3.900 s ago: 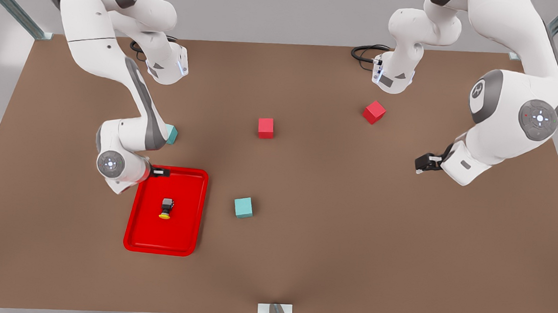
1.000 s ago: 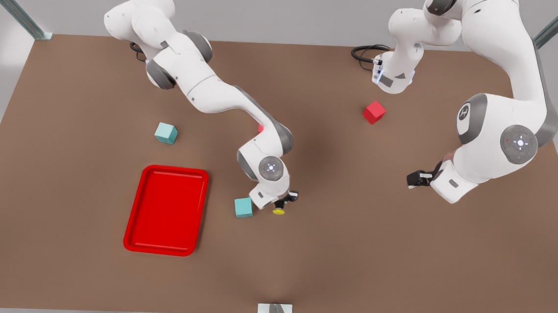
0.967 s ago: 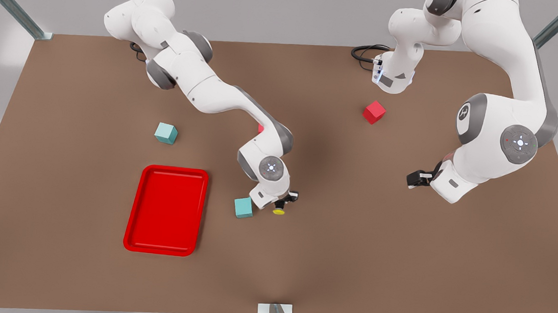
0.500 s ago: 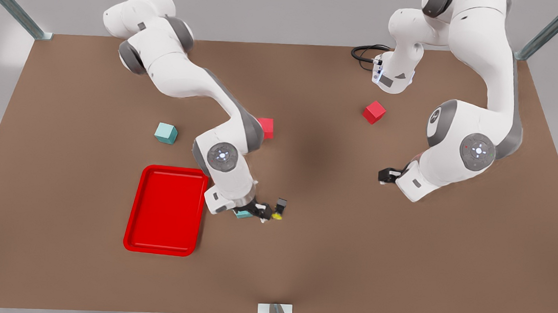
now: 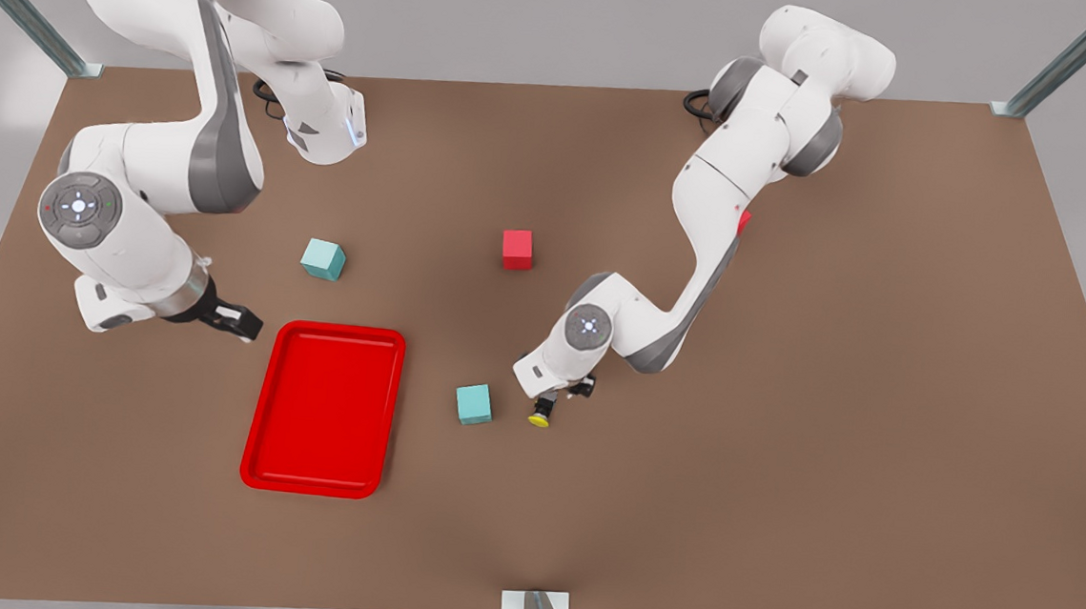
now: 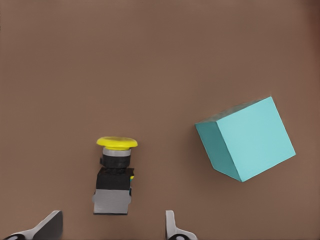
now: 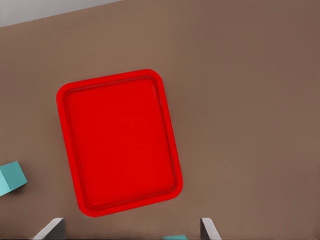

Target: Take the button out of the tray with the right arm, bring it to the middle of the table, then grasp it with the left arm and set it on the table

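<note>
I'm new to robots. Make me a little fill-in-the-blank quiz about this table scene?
1. The button has a ___ cap.
2. The red tray holds ___.
3. The cube nearest the button is ___.
4. The left pincer is open over the ___; the right pincer waits beside the tray.

Missing: yellow; nothing; teal; button

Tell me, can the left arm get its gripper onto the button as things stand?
Probably yes. The left gripper hangs open right over the button, which lies on its side on the table; the teal cube sits apart from it.
</note>
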`<state>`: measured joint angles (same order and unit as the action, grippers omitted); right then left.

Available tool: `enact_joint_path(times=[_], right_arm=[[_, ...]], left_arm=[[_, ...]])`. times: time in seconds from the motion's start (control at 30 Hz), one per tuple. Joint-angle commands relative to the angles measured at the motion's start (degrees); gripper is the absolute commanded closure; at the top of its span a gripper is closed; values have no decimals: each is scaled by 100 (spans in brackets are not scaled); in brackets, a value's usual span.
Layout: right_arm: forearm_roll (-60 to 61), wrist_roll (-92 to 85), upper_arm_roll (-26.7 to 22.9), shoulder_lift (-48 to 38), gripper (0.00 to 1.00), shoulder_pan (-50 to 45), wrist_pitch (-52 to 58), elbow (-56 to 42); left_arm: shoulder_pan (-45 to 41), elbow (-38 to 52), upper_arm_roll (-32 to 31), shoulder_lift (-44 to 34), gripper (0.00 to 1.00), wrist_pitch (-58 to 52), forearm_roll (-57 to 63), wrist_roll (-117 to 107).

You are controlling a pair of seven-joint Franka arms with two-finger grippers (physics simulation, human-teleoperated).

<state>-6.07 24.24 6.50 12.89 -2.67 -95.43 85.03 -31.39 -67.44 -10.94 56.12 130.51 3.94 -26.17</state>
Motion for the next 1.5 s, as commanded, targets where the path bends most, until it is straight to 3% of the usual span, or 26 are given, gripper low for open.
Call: enact_joint_path(times=[0.0, 0.1, 0.27, 1.03, 1.2, 1.33, 1.47], right_arm=[[9, -2231, 1, 64, 0, 39, 173, -13], [-17, -2266, -8, 143, 0, 144, 174, -65], [18, -2415, -26, 135, 0, 364, 174, -74], [97, -2547, 1, 143, 0, 355, 174, -66], [79, -2556, -8, 135, 0, 443, 174, -74], [88, -2547, -17, 161, 0, 452, 182, -180], [62, -2538, -26, 170, 0, 382, 191, -180]], left_arm=[[1, 73, 13, 101, 0, 968, 36, -881], [72, -67, 83, 101, 0, 924, 669, -213], [28, -67, 83, 83, 0, 168, 660, 350], [-43, 451, 83, 558, 0, 107, 282, 798], [-43, 460, 83, 567, 18, 107, 282, 798], [-43, 460, 83, 558, 26, 107, 282, 798], [-43, 565, 83, 575, 27, 115, 282, 789]])
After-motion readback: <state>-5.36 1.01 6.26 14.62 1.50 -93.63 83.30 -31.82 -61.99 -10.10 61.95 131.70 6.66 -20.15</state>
